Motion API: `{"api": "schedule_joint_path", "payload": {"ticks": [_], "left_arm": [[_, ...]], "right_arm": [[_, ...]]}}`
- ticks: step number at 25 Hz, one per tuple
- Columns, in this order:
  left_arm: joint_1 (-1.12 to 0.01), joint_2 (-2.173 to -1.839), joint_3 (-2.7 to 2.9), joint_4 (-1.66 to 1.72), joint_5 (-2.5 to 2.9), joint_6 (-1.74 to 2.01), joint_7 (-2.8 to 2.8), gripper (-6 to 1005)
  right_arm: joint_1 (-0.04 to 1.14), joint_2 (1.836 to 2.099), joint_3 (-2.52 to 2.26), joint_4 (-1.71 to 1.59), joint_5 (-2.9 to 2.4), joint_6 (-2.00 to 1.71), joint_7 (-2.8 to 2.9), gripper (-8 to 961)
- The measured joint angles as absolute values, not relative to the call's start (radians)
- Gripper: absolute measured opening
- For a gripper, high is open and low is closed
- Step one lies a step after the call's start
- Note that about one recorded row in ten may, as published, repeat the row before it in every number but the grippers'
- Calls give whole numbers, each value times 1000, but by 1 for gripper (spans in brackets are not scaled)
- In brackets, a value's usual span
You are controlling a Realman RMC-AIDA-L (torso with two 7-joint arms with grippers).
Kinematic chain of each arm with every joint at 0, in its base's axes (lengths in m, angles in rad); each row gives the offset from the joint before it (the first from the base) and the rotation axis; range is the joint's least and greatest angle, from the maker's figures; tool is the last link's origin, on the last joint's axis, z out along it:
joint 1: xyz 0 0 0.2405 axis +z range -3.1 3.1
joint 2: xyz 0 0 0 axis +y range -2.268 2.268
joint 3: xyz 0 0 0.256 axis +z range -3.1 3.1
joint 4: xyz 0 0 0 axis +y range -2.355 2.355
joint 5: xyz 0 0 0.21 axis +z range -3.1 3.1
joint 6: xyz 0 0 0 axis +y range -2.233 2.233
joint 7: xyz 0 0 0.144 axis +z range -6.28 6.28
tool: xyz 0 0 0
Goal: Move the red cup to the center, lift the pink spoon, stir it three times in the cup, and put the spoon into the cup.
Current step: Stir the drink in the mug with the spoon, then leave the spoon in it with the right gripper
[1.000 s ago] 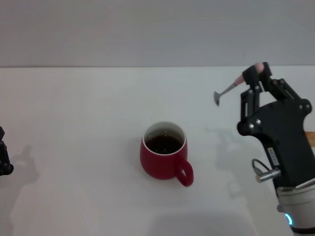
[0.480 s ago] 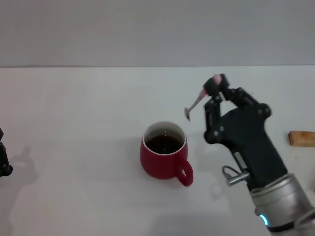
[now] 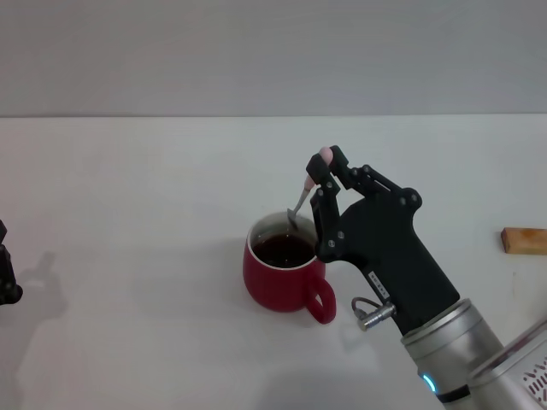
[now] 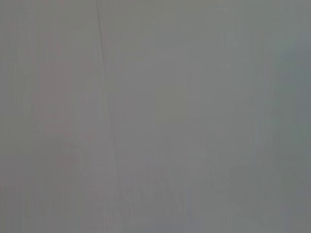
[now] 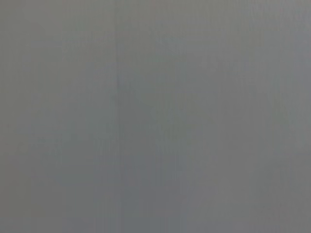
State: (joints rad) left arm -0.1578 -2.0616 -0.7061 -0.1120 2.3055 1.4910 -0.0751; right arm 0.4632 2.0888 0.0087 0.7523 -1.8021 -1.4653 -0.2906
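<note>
The red cup [image 3: 280, 275] stands near the middle of the white table, handle toward the front right, with dark liquid inside. My right gripper [image 3: 322, 173] is shut on the pink spoon [image 3: 303, 192] just behind and to the right of the cup. The spoon hangs slanted down, its grey lower end at the cup's far rim. My left gripper [image 3: 7, 278] is parked at the table's left edge, only partly in view. Both wrist views show only flat grey.
A tan wooden block [image 3: 523, 240] lies at the right edge of the table [image 3: 137, 213]. The right arm's black body reaches from the front right up to the cup's right side.
My right gripper has carried the spoon from the far right leftward and down to the cup's rim. The cup and left arm have not moved.
</note>
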Motion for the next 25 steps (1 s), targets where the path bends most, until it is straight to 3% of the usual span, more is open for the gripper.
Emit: {"api": "schedule_joint_path", "payload": {"ticks": [25], "left_arm": [[-162,-2062,-707,-108,2306,1489,-75,-2]], "right_arm": [[498,2091,79,756,-1884,-1211,-249,65]]}}
